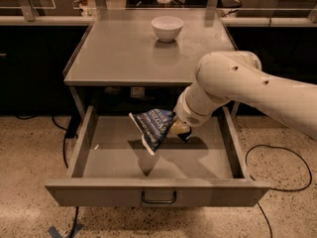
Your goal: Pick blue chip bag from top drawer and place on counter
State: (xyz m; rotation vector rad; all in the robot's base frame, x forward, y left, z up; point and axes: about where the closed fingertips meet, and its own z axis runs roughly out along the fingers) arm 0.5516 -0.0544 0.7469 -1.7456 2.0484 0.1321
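The blue chip bag (152,126) hangs in the air above the floor of the open top drawer (124,155), tilted, its shadow below it. My gripper (177,128) is shut on the bag's right edge, at the end of the white arm that reaches in from the right. The bag sits just under the front edge of the grey counter (119,53), at about the height of the drawer's opening.
A white bowl (167,28) stands at the back of the counter, right of centre. The drawer's front panel carries a dark bar handle (158,198). A black cable (277,167) loops on the speckled floor at right. Dark cabinets stand behind on both sides.
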